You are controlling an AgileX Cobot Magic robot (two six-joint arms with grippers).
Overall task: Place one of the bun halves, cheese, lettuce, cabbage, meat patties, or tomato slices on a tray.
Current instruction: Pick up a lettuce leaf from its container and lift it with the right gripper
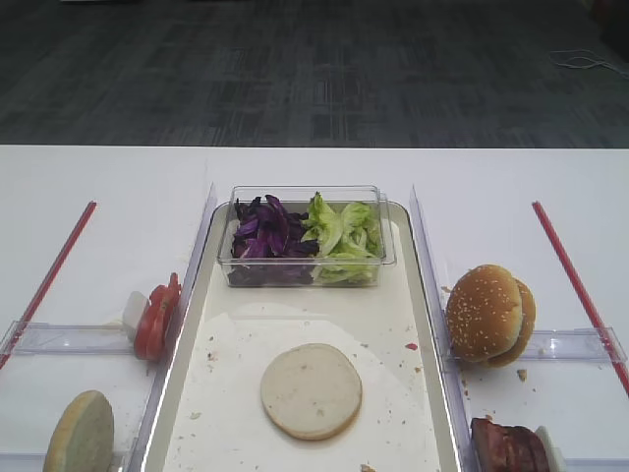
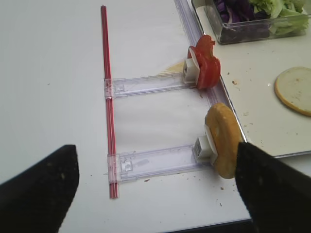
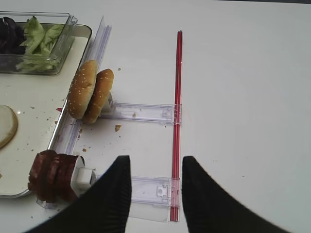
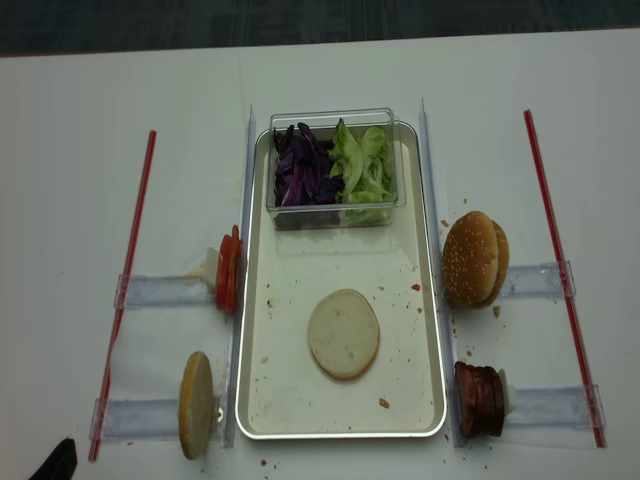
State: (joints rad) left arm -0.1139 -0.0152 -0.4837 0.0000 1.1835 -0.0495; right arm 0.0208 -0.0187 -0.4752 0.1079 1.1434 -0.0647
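Note:
A flat pale bun half (image 4: 343, 333) lies in the middle of the cream tray (image 4: 255, 300). At its far end a clear tub holds purple cabbage (image 4: 300, 170) and green lettuce (image 4: 362, 170). Tomato slices (image 2: 206, 70) and an upright bun half (image 2: 222, 141) stand on rails left of the tray. Sesame bun halves (image 3: 90, 92) and meat patties (image 3: 51, 175) stand on rails to its right. My left gripper (image 2: 155, 160) is wide open over the table, left of the upright bun. My right gripper (image 3: 155, 162) is open and empty, right of the patties. Cheese is not clearly in view.
Clear plastic rails (image 4: 160, 290) and red strips (image 4: 127, 270) lie on the white table on both sides of the tray. Crumbs are scattered on the tray. The table's near edge (image 2: 204, 225) runs just below the left gripper.

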